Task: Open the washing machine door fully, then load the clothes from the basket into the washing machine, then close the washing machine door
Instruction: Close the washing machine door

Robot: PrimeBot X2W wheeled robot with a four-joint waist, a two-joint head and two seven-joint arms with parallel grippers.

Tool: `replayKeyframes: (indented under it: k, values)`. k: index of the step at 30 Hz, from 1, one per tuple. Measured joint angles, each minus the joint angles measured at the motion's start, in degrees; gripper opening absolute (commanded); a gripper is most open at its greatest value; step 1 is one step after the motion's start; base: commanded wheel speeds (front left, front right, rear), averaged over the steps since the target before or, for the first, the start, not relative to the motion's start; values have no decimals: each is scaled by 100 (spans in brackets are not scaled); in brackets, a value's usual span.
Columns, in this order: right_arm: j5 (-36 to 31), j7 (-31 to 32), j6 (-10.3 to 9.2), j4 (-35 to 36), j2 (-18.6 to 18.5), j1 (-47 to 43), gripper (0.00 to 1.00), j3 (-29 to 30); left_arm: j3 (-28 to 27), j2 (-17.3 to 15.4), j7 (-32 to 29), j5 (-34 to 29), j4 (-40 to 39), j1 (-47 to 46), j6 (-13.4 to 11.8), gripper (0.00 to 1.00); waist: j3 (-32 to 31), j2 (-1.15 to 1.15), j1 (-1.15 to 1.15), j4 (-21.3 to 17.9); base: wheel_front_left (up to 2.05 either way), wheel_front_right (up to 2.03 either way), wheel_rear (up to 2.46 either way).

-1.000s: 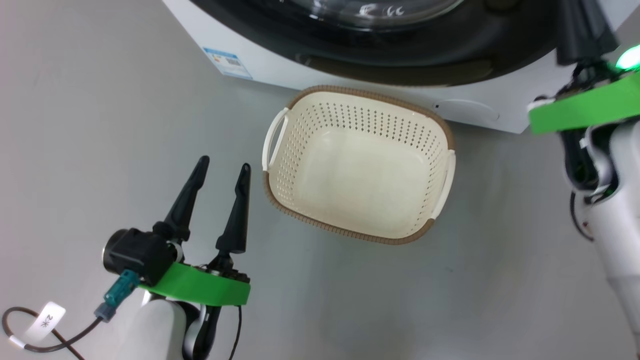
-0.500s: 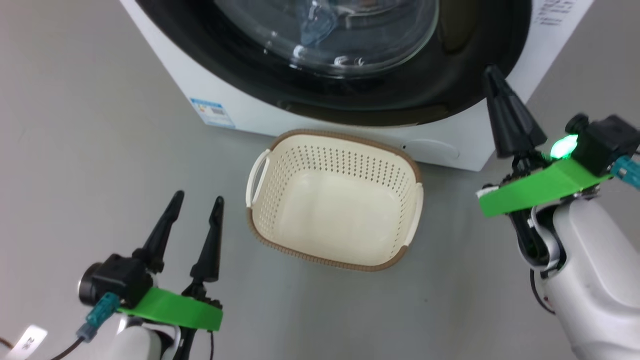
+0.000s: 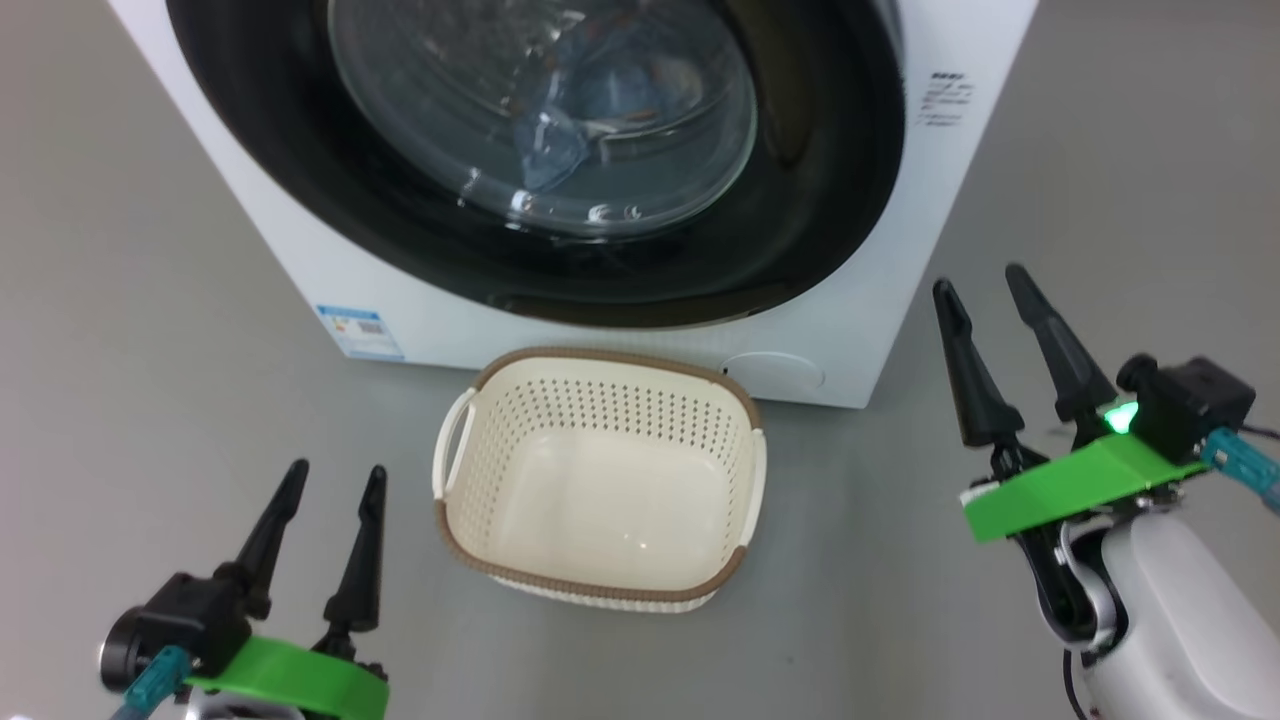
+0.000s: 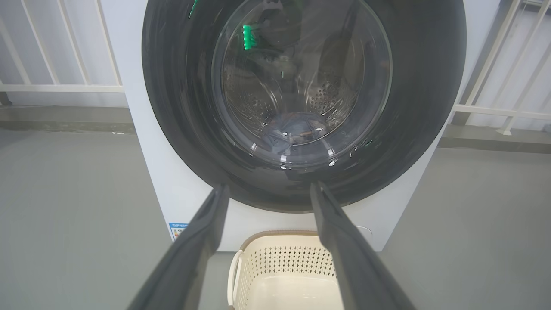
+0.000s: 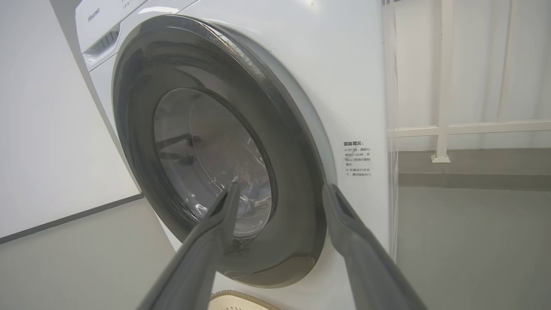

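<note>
The left gripper (image 3: pixel 335 473) and right gripper (image 3: pixel 978 282) both stand open, holding nothing, on either side of the basket (image 3: pixel 600 357) on the floor (image 3: pixel 100 350). Just behind it is the machine (image 3: pixel 300 250), its door (image 3: pixel 800 200) shut. The clothes (image 3: pixel 560 150) show through the glass.

1. The washing machine (image 3: pixel 925 200) is plain white, with small black print (image 3: pixel 950 100) on its front.
2. The washing machine door (image 3: pixel 820 200) is glossy black around clear glass.
3. Behind that glass, the clothes (image 3: pixel 560 150) show light blue.
4. The basket (image 3: pixel 600 410) before the machine is cream, dotted with holes and brown-rimmed.
5. A blue sticker (image 3: pixel 358 331) marks the machine's lower corner.
6. The floor (image 3: pixel 150 400) around the machine is flat grey.
</note>
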State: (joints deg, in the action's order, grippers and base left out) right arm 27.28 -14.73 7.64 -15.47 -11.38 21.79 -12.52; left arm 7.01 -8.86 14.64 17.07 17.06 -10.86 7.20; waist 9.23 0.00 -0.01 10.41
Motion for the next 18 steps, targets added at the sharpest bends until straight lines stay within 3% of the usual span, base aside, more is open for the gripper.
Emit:
replayKeyframes:
  k: [18]
  values:
    - [-58, 0, 0, 54, 44, -1198, 100, 404, -519, -183, 0, -9, 73, 588, 0, 100, -649, 0, 0, -849, 0, 0, 0]
